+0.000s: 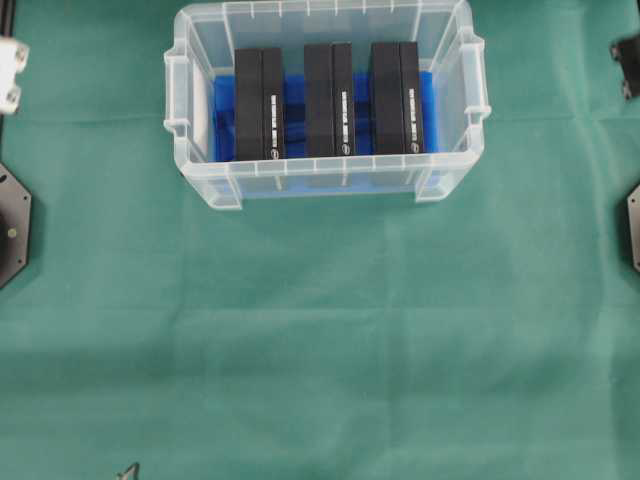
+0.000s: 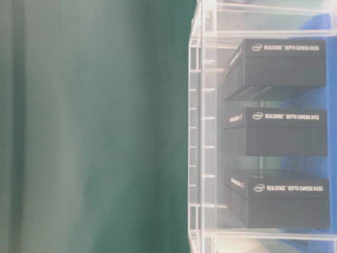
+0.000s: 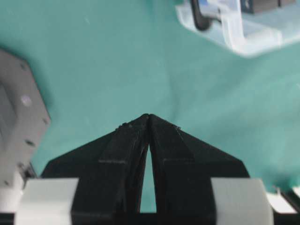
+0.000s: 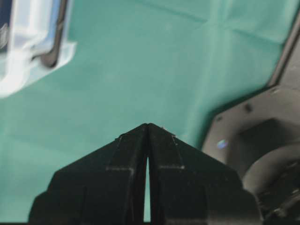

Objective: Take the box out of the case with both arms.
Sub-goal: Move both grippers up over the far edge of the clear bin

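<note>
Closed black fingertips fill the foreground of both wrist views. On the left gripper I read the two jaws meeting at the tips, with only a thin sliver of cloth visible between their inner faces lower down; nothing is held. The right gripper shows the same condition: tips together, empty, touching nothing.

Beyond each gripper lies bare green tablecloth. A corner of the case appears at the upper right of the left wrist view and at the upper left of the right wrist view, well apart from the fingertips in both.

From overhead, I see the case at the top centre of the table, with three black RealSense camera boxes standing side by side on its blue lining: left box, middle box, right box. All three are inside the case, none lifted.

I judge the task to be at the approach step: no box has been contacted. The next move calls for opening both grippers, bringing them over the case rim from either side, and descending on opposite ends of one box. Which box is intended I cannot tell.
</note>
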Motion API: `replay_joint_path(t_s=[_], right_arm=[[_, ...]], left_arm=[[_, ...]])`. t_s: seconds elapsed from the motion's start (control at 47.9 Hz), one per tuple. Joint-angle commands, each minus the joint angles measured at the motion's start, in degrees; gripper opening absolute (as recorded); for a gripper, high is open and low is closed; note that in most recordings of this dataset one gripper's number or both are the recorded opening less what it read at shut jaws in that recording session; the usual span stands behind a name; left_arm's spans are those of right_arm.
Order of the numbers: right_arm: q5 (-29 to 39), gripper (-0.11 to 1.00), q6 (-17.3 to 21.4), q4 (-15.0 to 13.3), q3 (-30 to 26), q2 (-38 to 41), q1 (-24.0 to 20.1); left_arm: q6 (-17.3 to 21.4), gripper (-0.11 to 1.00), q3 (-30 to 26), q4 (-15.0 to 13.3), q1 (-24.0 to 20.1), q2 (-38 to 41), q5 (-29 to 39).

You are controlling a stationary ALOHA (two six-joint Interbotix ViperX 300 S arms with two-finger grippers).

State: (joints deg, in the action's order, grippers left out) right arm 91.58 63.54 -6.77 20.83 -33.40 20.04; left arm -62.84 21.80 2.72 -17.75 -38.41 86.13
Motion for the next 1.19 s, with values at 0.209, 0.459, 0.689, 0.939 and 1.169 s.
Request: replay_joint_path(t_s=[0.209, 0.459, 0.689, 0.939, 1.169], right_arm=[[-0.8, 0.00, -7.2, 0.1, -3.6, 4.6, 7.9], [-2.1, 0.00, -7.3, 0.1, -3.7, 4.7, 7.9], [-5.0, 0.00, -8.4, 0.1, -3.7, 4.8, 7.9], [-6.4, 0.07, -8.3, 0.1, -3.3, 4.8, 7.9], [-6.5, 0.71, -7.6, -1.3, -2.3, 4.8, 7.8]], left_arm=[[10.0, 0.00, -4.5, -0.9, -9.7, 4.8, 1.3], [10.9, 0.00, -5.3, -0.9, -9.8, 6.0, 1.1], [10.8, 0.00, -4.8, -1.0, -9.8, 5.9, 1.1], [9.4, 0.01, -3.5, -0.9, -10.1, 6.1, 1.2], [6.7, 0.52, -1.1, -0.6, -10.1, 5.6, 0.8]])
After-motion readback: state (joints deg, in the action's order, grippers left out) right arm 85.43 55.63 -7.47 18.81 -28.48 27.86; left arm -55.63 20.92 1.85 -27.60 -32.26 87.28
